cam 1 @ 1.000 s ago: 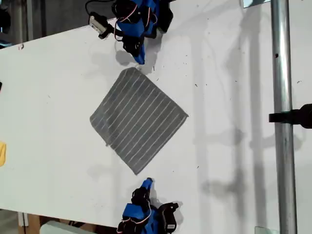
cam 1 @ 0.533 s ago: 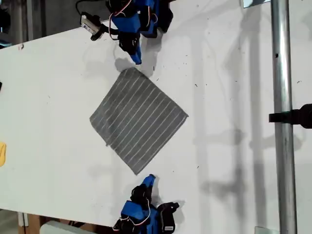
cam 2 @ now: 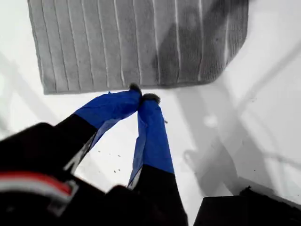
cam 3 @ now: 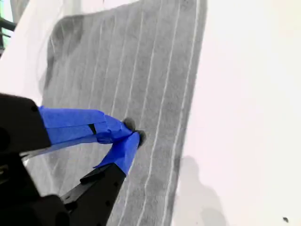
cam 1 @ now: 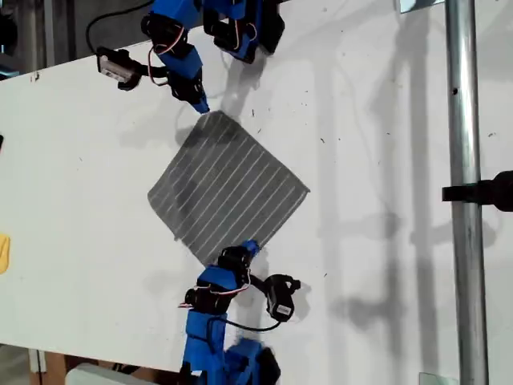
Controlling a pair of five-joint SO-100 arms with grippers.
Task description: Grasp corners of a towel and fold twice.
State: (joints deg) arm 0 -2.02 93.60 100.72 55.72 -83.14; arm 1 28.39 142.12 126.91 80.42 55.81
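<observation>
Towel (cam 1: 228, 188) lies flat like a diamond mid-table, white table (cam 1: 385, 160) with a few dark specks and long shadows. My first gripper (cam 1: 200, 106) sits just off its far corner, tips pressed together at the edge. My second gripper (cam 1: 249, 247) is over the near corner, tips together too. Metal pole (cam 1: 465, 160) with a black clamp (cam 1: 485, 192) runs down the exterior view's right, yellow bit (cam 1: 3, 253) at its left edge

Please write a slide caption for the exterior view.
Towel flat on the table, my first gripper beside one corner, my second gripper above the opposite side.
</observation>
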